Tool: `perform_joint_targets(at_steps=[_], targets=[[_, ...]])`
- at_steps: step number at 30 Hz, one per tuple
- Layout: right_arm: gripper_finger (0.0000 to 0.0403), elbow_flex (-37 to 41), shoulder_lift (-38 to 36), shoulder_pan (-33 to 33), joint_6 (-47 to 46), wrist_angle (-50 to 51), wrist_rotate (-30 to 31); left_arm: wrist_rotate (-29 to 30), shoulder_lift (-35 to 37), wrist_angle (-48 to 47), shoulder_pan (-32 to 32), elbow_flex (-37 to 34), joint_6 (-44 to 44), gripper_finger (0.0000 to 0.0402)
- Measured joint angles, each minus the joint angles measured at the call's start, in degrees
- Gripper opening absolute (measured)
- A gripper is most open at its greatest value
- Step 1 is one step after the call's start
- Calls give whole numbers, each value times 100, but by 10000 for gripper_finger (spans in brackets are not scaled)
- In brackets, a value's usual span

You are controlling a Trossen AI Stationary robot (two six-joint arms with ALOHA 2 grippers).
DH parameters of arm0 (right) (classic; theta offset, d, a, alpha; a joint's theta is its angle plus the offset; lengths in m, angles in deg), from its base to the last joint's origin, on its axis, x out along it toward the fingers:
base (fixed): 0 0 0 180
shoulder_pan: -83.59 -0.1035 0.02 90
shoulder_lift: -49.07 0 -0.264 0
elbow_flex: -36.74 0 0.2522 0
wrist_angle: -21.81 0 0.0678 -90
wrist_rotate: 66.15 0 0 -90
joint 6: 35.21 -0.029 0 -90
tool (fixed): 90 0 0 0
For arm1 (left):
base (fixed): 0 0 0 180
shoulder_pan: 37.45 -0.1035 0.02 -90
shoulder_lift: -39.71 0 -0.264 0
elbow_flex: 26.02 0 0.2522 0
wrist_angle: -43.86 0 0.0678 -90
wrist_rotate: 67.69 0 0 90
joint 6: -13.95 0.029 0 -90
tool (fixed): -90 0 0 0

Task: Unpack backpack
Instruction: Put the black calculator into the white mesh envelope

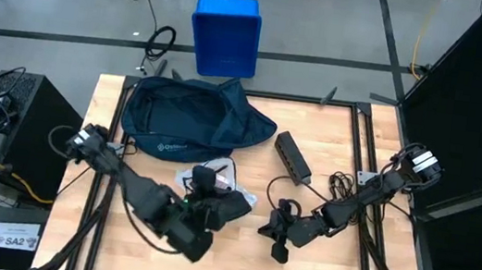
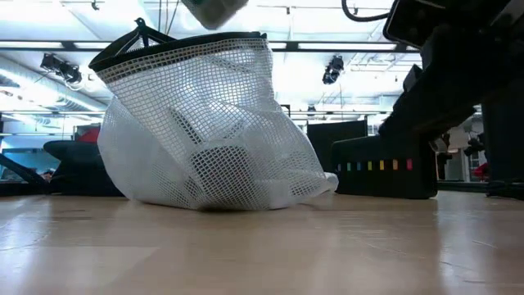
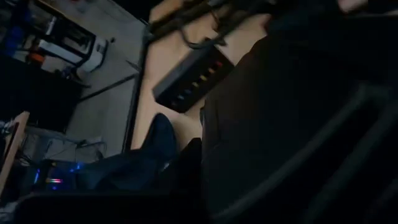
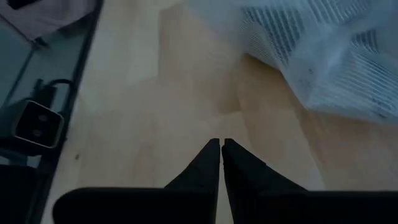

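High view: the wooden desk (image 1: 317, 266) carries everything, and the largest thing on it is the backpack (image 1: 192, 119), dark navy, slumped and spread open along the far edge, left of centre, with its white logo facing the near side. Just behind the desk, on the floor, stands a bright blue bin (image 1: 226, 35). Near the middle of the desk, nearer than the backpack, sits a white mesh bag (image 2: 205, 131) with a black rim; in the low view it stands upright and bulging with pale shapes inside. A flat black box with a row of coloured marks (image 1: 294, 156) lies to the right of the backpack, apart from it. The left hand (image 1: 206, 186) hangs at the mesh bag's top, just on the near side of the backpack; its fingers look nearly closed, though whether they grip the bag's rim cannot be told. The right hand (image 1: 281, 238) rests low over bare wood right of the mesh bag, well apart from the backpack, its fingers (image 4: 211, 163) pressed together with nothing between them
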Motion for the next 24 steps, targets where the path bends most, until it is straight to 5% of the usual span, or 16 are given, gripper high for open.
perform_joint_targets(at_steps=[10,16,24], targets=[[1,0,0,-390,202,-68,375,-91,2376,3187,71,-3190,258,69],[1,1,0,-442,406,-64,438,-1568,3177,6366,-118,-4810,1306,69],[2,2,0,-393,437,-66,448,-1581,2946,5606,-658,-4975,1042,69]])
